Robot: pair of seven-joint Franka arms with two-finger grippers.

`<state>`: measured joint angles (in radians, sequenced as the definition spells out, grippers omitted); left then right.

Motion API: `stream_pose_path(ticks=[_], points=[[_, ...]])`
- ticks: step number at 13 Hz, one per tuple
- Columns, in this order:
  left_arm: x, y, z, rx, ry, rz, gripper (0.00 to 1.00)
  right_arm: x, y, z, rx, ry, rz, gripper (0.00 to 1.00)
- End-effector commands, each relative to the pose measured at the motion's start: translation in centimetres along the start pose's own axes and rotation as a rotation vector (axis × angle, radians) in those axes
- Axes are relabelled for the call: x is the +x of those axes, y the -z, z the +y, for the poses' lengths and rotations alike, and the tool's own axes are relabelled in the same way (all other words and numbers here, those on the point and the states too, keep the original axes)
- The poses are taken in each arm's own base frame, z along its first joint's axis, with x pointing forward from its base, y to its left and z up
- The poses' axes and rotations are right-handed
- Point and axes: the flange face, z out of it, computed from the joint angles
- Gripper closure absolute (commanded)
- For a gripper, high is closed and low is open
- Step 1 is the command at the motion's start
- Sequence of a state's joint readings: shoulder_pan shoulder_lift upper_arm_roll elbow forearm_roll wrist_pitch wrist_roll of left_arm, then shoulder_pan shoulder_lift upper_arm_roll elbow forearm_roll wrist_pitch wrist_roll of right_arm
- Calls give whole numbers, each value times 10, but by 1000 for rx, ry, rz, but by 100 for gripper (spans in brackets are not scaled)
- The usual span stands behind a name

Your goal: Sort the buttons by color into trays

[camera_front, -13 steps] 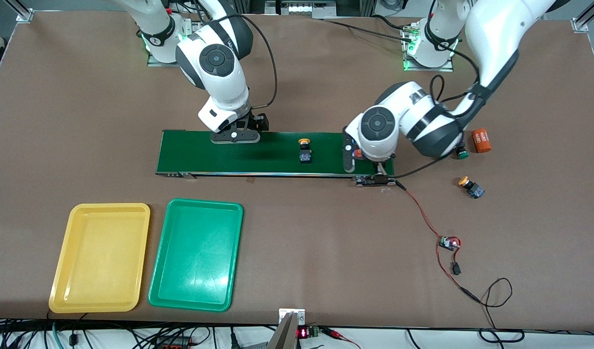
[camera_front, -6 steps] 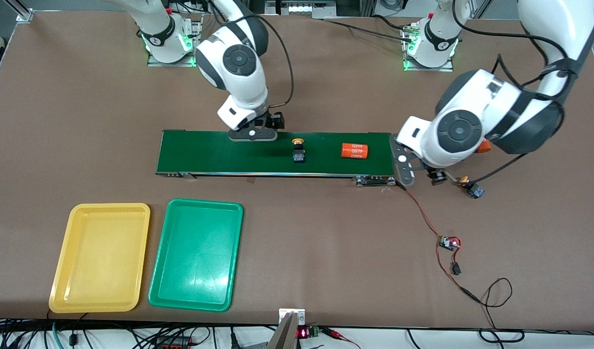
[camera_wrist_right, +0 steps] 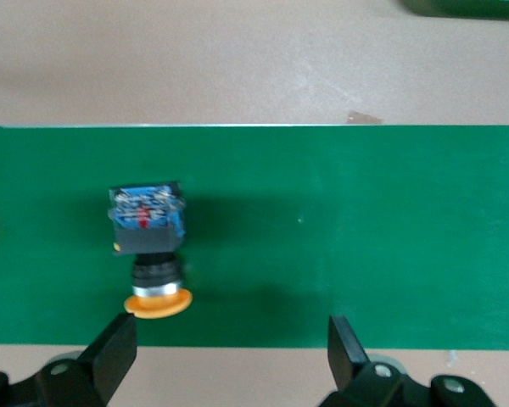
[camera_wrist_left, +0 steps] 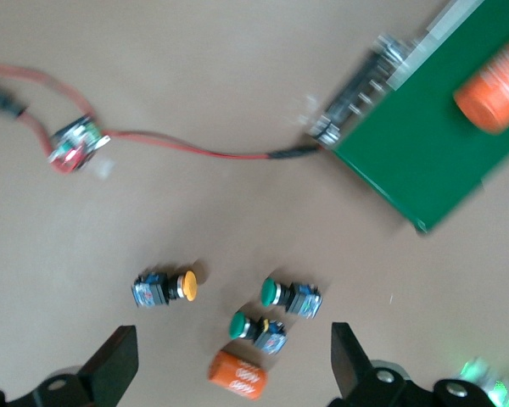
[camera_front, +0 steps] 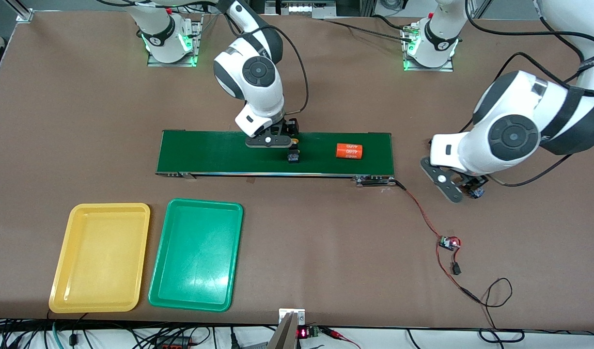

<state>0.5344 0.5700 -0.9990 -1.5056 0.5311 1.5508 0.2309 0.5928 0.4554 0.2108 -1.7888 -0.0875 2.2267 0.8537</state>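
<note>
A brown table [camera_front: 297, 232] carries a green belt [camera_front: 205, 152], with a yellow tray [camera_front: 59, 291] and a green tray [camera_front: 156, 291] set nearer the camera. The right gripper [camera_wrist_right: 229, 352] is held open and empty over a yellow button [camera_wrist_right: 148, 246] on the belt. The left gripper [camera_wrist_left: 233, 365] is held open, empty, over three buttons [camera_wrist_left: 271, 309] and an orange cylinder [camera_wrist_left: 237, 376] off the belt's end.

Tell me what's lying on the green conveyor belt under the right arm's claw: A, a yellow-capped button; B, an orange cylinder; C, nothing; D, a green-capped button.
A: the right wrist view shows a yellow-capped button on the belt below the open right claw.
</note>
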Motion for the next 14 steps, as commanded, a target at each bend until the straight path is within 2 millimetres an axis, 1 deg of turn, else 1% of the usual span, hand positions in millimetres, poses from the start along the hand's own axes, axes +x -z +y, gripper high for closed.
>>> stream_pose_path(ticks=[1,2,3,4,5,6,7,8,9,10,11,12,13,14], points=[[7,-22,-22,-24,320,39,0,10,-4,-10,-10,-25,17,0],[2,-32,-41,-23,375,39,0,12,-8,-11,-9,-27,16,0],[-6,-48,-64,-17,419,25,0,16,-12,-11,-9,-38,18,0],[-10,-71,-86,-19,455,15,0,16,-16,-15,-9,-36,16,0],[-8,-97,-105,-6,466,24,0,21,-19,-14,-11,-44,17,0],[-5,-109,-109,4,460,16,0,21,-26,-16,-15,-41,12,0],[-3,-124,-107,0,450,-3,0,21,-32,-16,-20,-41,7,0],[-6,-138,-111,-16,471,-21,0,21,-37,-16,-23,-39,3,0],[-14,-149,-124,-18,509,-30,0,22,-41,-15,-28,-39,-3,0],[-22,-161,-141,-20,593,-27,0,22,-44,-14,-31,-35,-4,0],[-24,-165,-144,-23,677,-21,0,24,-49,-12,-38,-34,-8,0],[-23,-178,-145,-35,832,-37,0,24,-52,-11,-42,-31,-11,5],[-18,-188,-139,-35,963,-56,0,25,-54,-10,-47,-27,-8,19],[-21,-205,-143,-46,1042,-79,0,25,-58,-9,-60,-14,-2,37]])
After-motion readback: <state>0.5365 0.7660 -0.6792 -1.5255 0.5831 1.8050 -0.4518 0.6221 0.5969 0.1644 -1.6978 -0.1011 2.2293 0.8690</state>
